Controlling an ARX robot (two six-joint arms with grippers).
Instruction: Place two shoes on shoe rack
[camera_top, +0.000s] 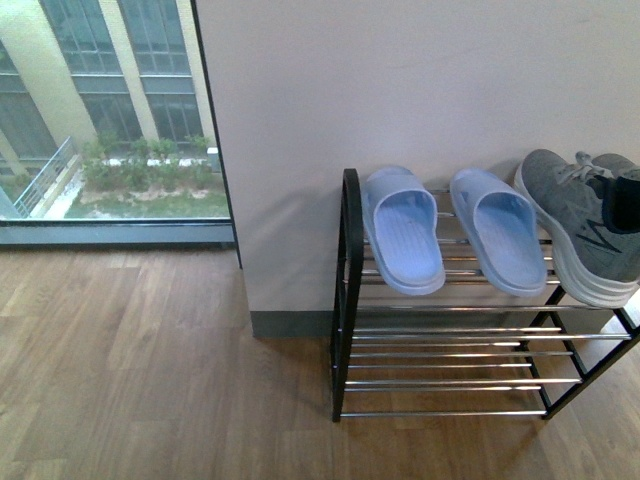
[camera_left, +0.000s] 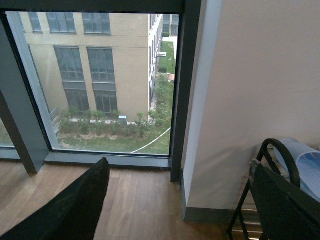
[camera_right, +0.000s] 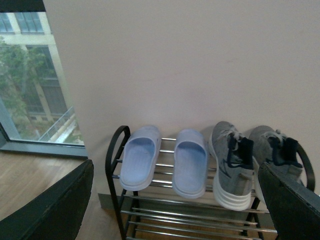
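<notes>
Grey knit sneakers sit side by side on the top shelf of the rack (camera_right: 150, 212), toes to the wall: one shoe (camera_right: 231, 165) just beside the pale blue slippers (camera_right: 165, 160), the other shoe (camera_right: 276, 152) at its 3 o'clock, near the rack's end loop and partly hidden by a jaw. In the front view the sneakers lie at about 3 o'clock, cut by the frame edge. Both appear settled flat on the chrome bars, so the task looks done; only pulling the arms clear seems left. The right gripper (camera_right: 175, 210) shows its jaws spread wide and empty, back from the rack. The left gripper (camera_left: 182, 210) likewise stands apart-jawed, holding nothing, facing the window (camera_left: 100, 80).
</notes>
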